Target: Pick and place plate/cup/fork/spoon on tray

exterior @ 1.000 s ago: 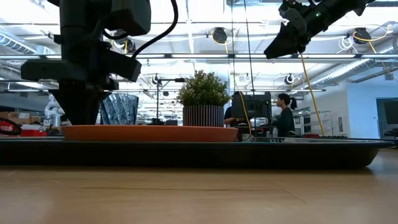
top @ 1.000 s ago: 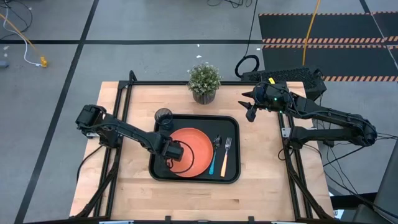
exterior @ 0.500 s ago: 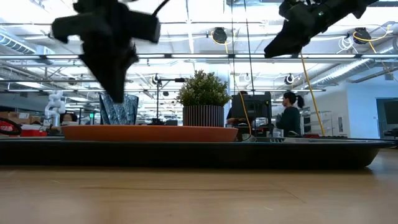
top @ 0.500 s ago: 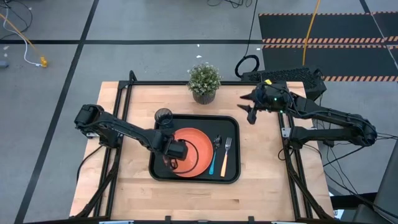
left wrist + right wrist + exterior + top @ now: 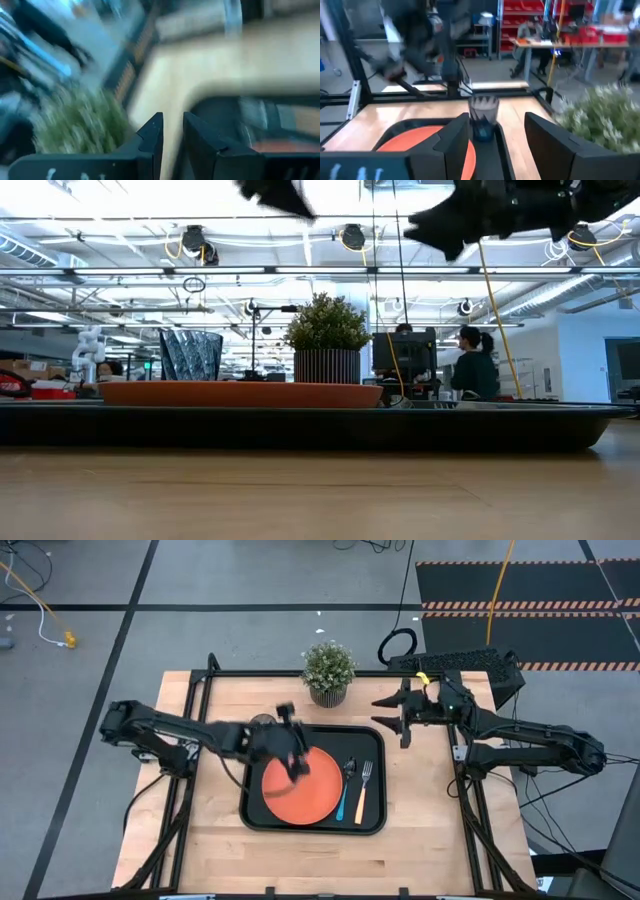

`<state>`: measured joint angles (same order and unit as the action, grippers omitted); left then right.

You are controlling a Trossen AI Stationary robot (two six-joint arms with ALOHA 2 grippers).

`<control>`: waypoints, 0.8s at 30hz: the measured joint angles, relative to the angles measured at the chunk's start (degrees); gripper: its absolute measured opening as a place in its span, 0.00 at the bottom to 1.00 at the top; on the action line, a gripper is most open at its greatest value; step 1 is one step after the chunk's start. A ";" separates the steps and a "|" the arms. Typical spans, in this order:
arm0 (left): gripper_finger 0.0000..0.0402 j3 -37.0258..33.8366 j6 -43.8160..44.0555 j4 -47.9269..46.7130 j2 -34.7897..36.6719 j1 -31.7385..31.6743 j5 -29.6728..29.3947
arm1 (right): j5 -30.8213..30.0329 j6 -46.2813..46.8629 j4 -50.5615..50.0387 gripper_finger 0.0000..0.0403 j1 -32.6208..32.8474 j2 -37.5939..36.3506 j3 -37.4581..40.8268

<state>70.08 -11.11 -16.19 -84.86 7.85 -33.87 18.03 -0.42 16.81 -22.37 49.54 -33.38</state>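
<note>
My workspace: a light wooden table top point(image 5: 215, 840) in a black metal frame point(image 5: 203, 690) stands on a grey floor crossed by black tape lines point(image 5: 130, 610). A potted green plant in a ribbed pot point(image 5: 328, 673) sits at the far table edge. Black mats edged with orange-striped tape point(image 5: 520, 585) lie beyond. Behind, white ceiling trusses with round lamps point(image 5: 352, 237), red storage shelves point(image 5: 520, 20), and a person at a monitor point(image 5: 472, 365).
</note>
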 joint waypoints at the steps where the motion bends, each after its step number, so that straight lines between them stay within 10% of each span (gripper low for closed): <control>1: 0.20 -0.67 -1.80 5.27 1.03 -1.32 1.61 | -0.54 0.58 -2.49 0.45 0.03 -0.07 -0.23; 9: 0.20 -15.61 -6.37 39.12 7.79 -9.64 26.21 | -23.60 -2.81 -45.82 0.45 5.52 4.16 -14.34; 24: 0.20 -33.75 -11.19 53.35 23.38 -12.57 27.83 | -25.26 17.71 -81.62 0.45 19.23 32.85 -44.32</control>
<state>36.33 -22.30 37.16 -61.48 -4.72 -6.04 -7.23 17.29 -64.81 -3.15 82.39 -77.70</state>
